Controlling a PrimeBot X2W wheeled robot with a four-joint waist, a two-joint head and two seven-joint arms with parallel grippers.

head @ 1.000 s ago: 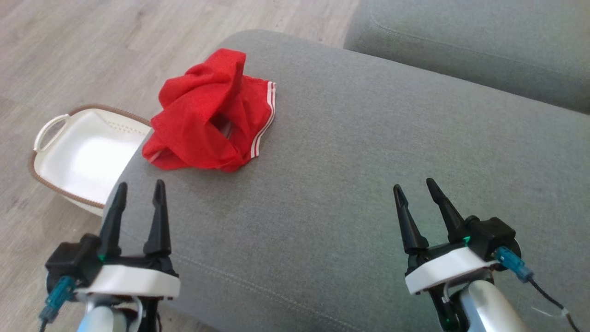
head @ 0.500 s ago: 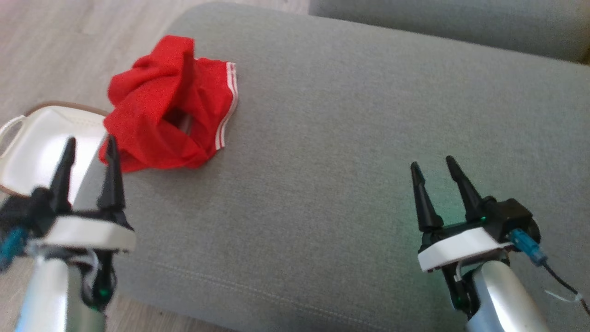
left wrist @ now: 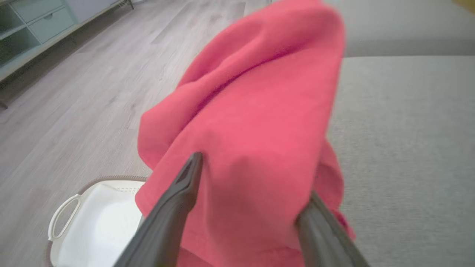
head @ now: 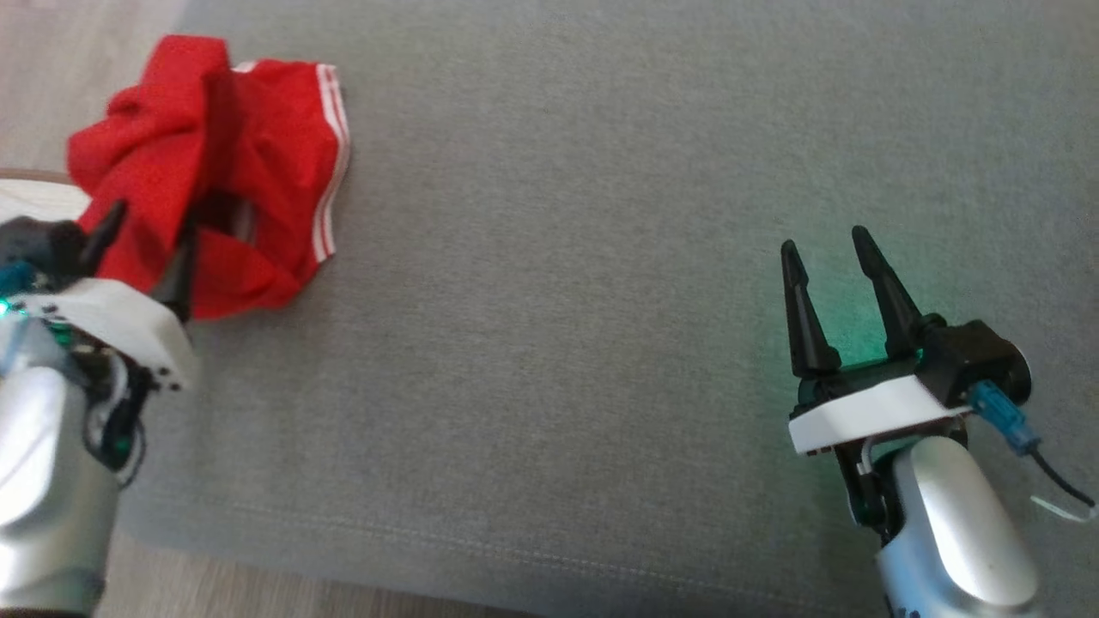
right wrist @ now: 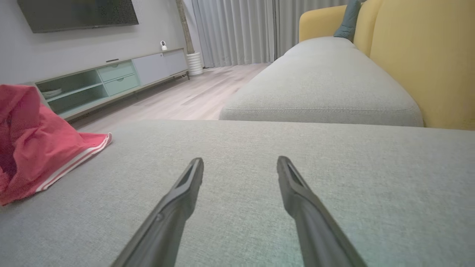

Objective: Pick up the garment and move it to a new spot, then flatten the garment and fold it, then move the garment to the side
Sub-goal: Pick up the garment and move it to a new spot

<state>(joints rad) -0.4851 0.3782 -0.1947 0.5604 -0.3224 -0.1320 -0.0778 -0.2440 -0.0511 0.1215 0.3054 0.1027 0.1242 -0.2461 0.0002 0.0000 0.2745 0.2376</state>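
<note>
Left jaws: spread wide, left gripper (head: pixel 154 221) straddling a fold of the shorts (head: pixel 266 163), nothing pinched yet.
Right jaws: apart too, right gripper (head: pixel 824 242) idle, lower right.
Shorts: crumpled, upper left, at the cushion (head: pixel 558 257) edge.
Risk: shallow one-layer pinch, slipping off toward the basket (left wrist: pixel 100 222).

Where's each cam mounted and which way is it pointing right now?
Head view: on the head, facing forward and down at the grey cushion; left gripper at left, right gripper lower right.
Left wrist view: on that wrist, along its open fingers into the red garment; white basket on the floor below.
Right wrist view: on that wrist, across bare cushion toward the TV cabinet; its open fingers show.
Shared: all three show garment and cushion.
</note>
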